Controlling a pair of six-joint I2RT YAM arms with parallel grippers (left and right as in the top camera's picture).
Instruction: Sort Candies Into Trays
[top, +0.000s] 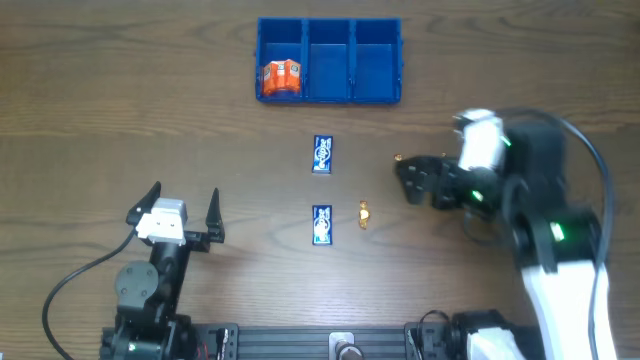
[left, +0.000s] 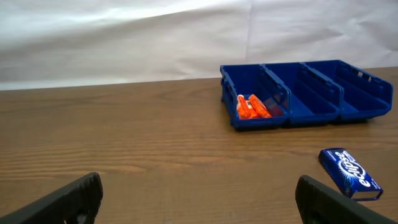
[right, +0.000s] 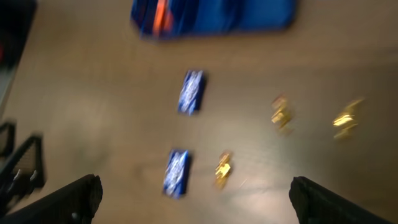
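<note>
Top view sets the blue tray (top: 329, 20) at the table's (top: 120, 100) far side, with orange candies (top: 282, 77) in its left compartment. One blue bar (top: 322, 155) lies just on the arms' side of the tray's middle compartment, a second blue bar (top: 322, 225) lies farther from the tray in line with it, and a gold candy (top: 364, 214) lies beside that second bar. The left gripper (top: 180, 208) sits well away from the tray's left end and the right gripper (top: 408, 180) nearer its right end, both with fingers spread wide apart.
</note>
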